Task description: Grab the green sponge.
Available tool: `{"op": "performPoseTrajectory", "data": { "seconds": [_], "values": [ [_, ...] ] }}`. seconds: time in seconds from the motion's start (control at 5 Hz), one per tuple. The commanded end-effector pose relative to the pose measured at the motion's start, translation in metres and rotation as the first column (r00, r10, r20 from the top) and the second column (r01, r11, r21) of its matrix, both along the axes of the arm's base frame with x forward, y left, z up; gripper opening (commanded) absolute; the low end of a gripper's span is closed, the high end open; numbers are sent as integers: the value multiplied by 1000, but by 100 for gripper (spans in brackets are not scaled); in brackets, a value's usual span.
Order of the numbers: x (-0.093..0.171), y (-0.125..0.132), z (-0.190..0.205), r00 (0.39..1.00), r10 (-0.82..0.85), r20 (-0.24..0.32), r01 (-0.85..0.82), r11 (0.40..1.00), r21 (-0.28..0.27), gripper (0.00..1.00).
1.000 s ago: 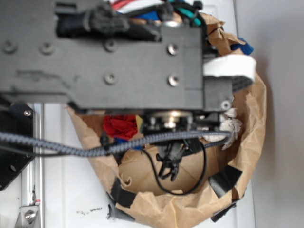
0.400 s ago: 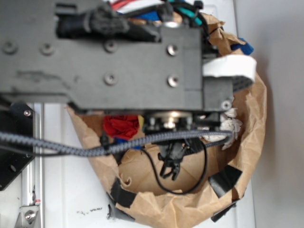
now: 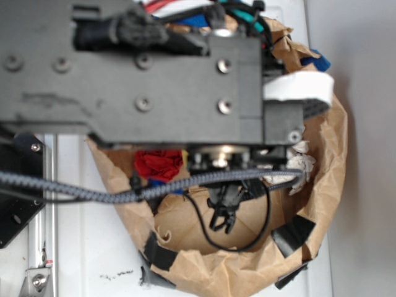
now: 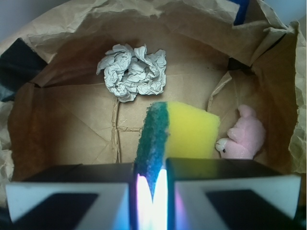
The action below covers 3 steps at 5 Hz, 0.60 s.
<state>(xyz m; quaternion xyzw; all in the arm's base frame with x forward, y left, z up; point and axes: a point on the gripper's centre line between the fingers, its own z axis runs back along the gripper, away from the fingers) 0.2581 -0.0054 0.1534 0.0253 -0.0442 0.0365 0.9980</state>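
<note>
Two fingers of your hand point(image 4: 149, 191) hover near the green sponge point(image 4: 180, 132) with its dark scouring edge. It lies inside the paper bag point(image 4: 62, 124), near a crumpled grey-white paper ball point(image 4: 132, 72).

We list the green sponge point(image 4: 184, 136) ahead of the jaws: soft yellow foam, matt and fine-pored, with a coarse dark green scouring face. Beyond it, the grey-white paper ball point(image 4: 133, 72): crumpled, sharply creased paper. Right of the sponge, a pink toy point(image 4: 244, 135) of fuzzy plush. All sit in a brown paper bag point(image 4: 67, 124), wrinkled, matt, patched with black tape point(image 3: 293, 235). The arm point(image 3: 130, 74) is matt black plastic with bright metal screws.
</note>
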Motion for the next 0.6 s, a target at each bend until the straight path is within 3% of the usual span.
{"op": "performPoseTrajectory", "data": {
  "seconds": [0.0, 0.4],
  "values": [
    [-3, 15, 13, 999, 22, 43, -22, 1000, 4, 0],
    [-3, 15, 12, 999, 25, 46, -26, 1000, 6, 0]
  ]
}}
